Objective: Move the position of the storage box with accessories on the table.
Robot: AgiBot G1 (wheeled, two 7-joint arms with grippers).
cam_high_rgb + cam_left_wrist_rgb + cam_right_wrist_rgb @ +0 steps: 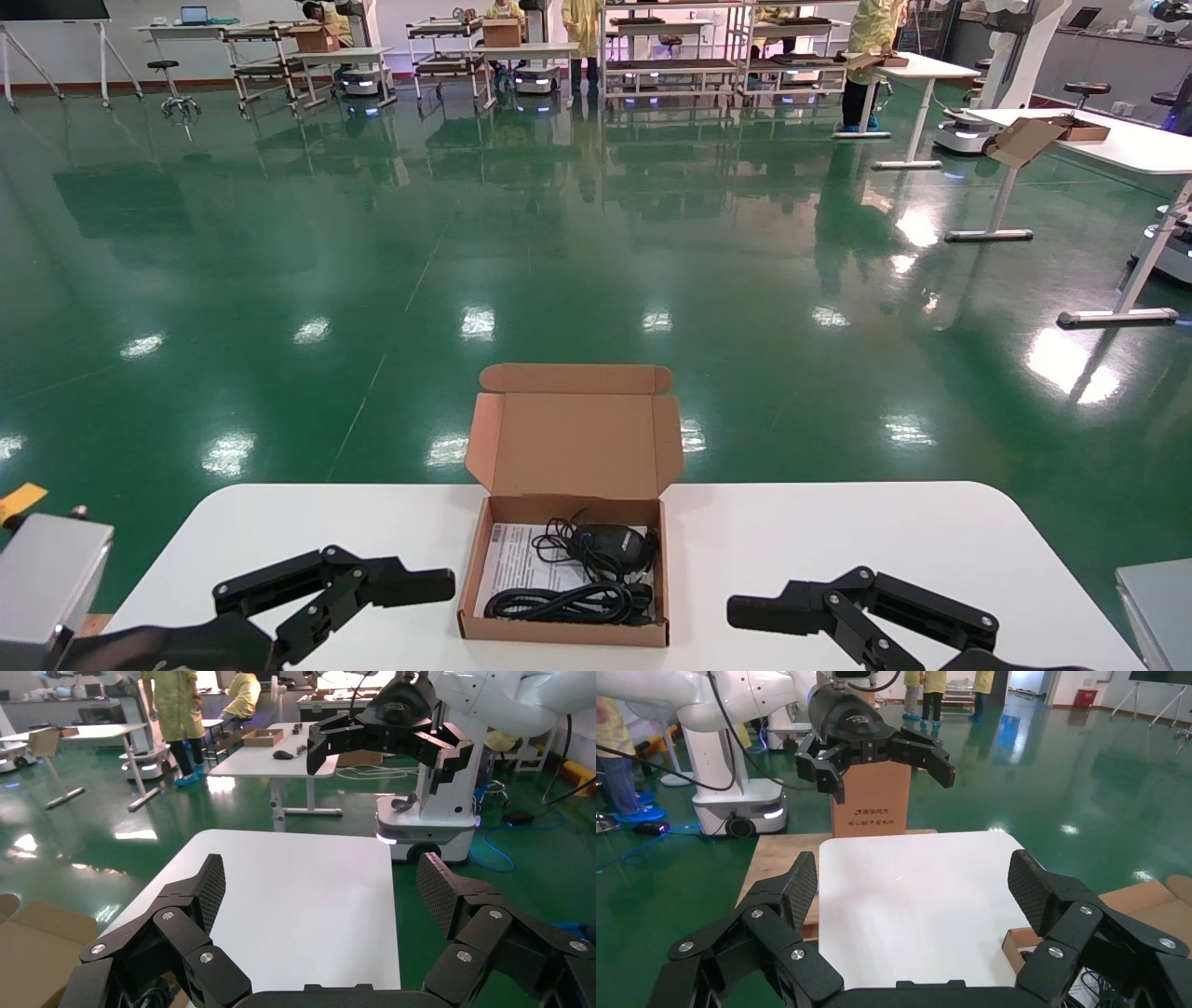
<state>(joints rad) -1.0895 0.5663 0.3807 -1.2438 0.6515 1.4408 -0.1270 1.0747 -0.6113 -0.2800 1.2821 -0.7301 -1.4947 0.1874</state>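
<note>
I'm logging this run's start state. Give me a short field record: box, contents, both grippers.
box: storage box, lid flap up, mid table, near its far edge
contents: mouse, cable bundle, leaflet
left gripper: open, left of box, apart from it
right gripper: open, right of box, apart from it

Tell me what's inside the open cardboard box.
The box holds a black mouse with its cord, a black cable bundle and a white leaflet. The leaflet's right part is covered.
</note>
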